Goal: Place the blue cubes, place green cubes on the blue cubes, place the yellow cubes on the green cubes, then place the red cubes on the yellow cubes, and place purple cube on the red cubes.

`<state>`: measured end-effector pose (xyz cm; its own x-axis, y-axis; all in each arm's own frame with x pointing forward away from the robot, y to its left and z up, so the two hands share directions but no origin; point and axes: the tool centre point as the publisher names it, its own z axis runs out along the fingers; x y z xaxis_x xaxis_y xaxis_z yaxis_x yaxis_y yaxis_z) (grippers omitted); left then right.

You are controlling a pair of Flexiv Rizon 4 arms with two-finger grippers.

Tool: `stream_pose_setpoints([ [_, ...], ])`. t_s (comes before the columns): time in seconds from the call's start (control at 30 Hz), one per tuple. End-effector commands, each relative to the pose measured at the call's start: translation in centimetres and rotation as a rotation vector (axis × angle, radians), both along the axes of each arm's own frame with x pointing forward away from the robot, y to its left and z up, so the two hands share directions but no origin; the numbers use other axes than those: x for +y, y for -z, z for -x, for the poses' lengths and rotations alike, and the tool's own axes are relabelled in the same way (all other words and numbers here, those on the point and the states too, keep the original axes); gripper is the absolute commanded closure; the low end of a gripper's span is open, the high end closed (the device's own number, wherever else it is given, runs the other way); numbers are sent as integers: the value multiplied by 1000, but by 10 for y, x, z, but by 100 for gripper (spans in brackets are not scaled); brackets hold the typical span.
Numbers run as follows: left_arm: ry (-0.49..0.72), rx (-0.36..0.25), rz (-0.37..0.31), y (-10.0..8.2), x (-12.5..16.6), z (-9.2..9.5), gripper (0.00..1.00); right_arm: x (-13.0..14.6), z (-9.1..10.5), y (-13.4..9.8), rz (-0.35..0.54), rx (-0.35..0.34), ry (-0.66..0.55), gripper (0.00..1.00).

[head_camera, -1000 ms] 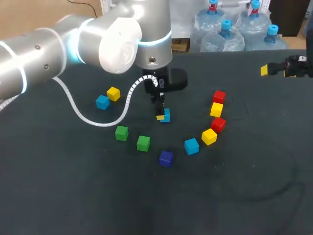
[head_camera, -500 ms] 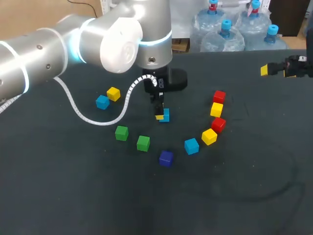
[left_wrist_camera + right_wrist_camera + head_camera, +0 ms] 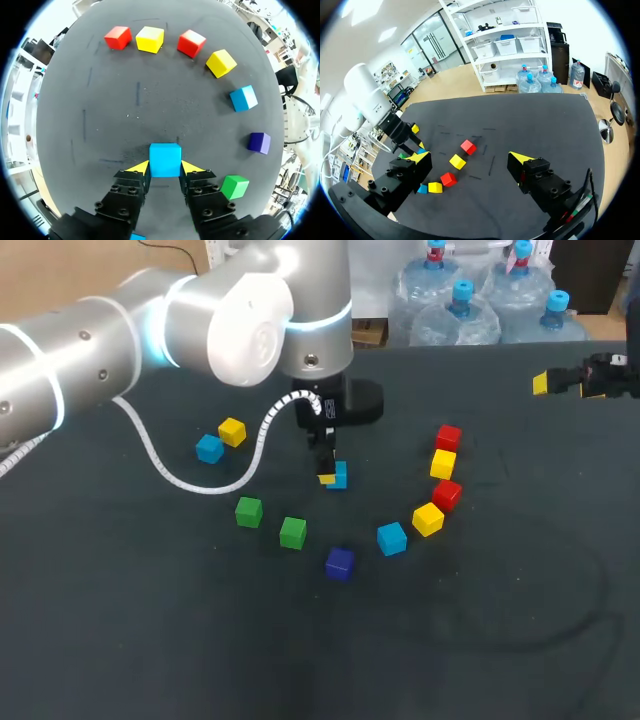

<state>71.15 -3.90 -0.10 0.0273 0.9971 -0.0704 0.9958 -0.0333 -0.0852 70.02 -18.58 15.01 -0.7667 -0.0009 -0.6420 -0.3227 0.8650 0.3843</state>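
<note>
My left gripper [image 3: 329,476] is shut on a blue cube [image 3: 339,475] at the table's middle. In the left wrist view that blue cube [image 3: 165,159] sits squeezed between the yellow fingertips [image 3: 138,167]. Around it lie a second blue cube [image 3: 391,538], a third blue cube [image 3: 209,448], two green cubes [image 3: 248,511] [image 3: 293,532], a purple cube [image 3: 340,563], yellow cubes [image 3: 232,431] [image 3: 428,518] [image 3: 443,463] and red cubes [image 3: 447,494] [image 3: 448,437]. My right gripper [image 3: 565,384] hangs open above the table's far right edge, with nothing between its fingers [image 3: 471,158].
The left arm's white coiled cable [image 3: 190,485] hangs low over the table near the left-hand blue and yellow cubes. The dark table top [image 3: 200,640] stretches toward the front edge.
</note>
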Motion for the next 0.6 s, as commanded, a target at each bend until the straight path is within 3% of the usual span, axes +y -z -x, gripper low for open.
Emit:
stream_pose_setpoints([
  [0.03,2,6,-6,0,-1,-2,100,1,1,0,2,0,3,0],
  [0.37,-6,16,-9,1,-1,1,100,1,1,0,2,0,3,0],
  [0.43,-7,17,-9,2,-1,2,89,1,1,0,2,0,3,0],
  [0.53,-9,19,-10,2,-2,2,87,1,1,0,2,0,3,0],
  [0.6,-11,25,-11,3,-2,2,56,1,1,0,2,0,3,0],
])
